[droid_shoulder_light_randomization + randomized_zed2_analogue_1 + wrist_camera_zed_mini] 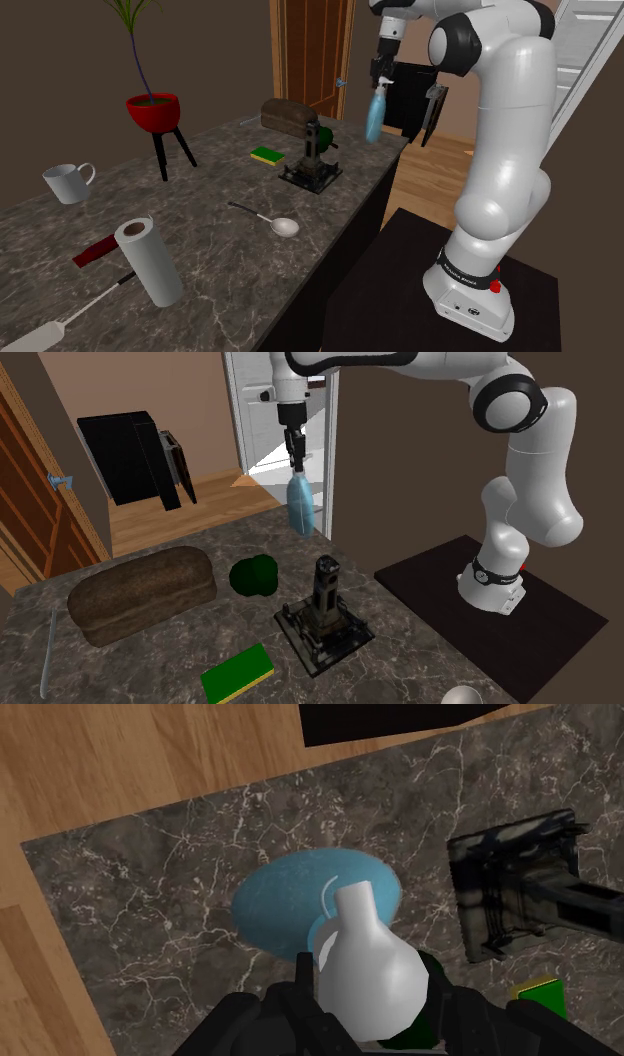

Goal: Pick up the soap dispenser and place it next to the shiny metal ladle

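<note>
Held by the pincer (381, 76), the soap dispenser (375, 112) still stands on the tabletop (215, 255), at its far end in the shoulder view. The black fingers are clamped on the dispenser's pale pump top, as the wrist view shows. So the lift, the carry and the setting-down are left. The shiny ladle (271, 221) lies well apart from the bottle, toward the middle of the marbled tabletop. A dark appliance (312, 160) on a square base stands roughly between the two. The dispenser is a translucent light-blue bottle, rounded and widening toward its base, with a whitish, bulbous head. It stands roughly upright, base down on the tabletop, and nothing else touches it but the pincer.
</note>
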### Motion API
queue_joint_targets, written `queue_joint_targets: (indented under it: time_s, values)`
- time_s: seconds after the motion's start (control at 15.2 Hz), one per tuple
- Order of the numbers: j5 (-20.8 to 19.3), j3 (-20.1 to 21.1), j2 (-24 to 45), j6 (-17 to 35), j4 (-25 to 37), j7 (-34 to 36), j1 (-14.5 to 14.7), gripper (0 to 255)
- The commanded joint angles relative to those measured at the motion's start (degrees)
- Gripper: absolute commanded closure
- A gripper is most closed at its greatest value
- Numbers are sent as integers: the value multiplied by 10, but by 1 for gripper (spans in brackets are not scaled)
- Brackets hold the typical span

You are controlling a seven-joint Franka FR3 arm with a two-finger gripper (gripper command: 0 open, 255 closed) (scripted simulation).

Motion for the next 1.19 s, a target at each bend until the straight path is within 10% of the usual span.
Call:
queue_joint_targets:
  time_s: [0.0,0.4,1.12]
  values:
    - [4,0,8,-18,26,1,-6,255]
    - [15,0,28,-74,99,4,-22,255]
    - [-90,53,-201,27,-181,163,123,255]
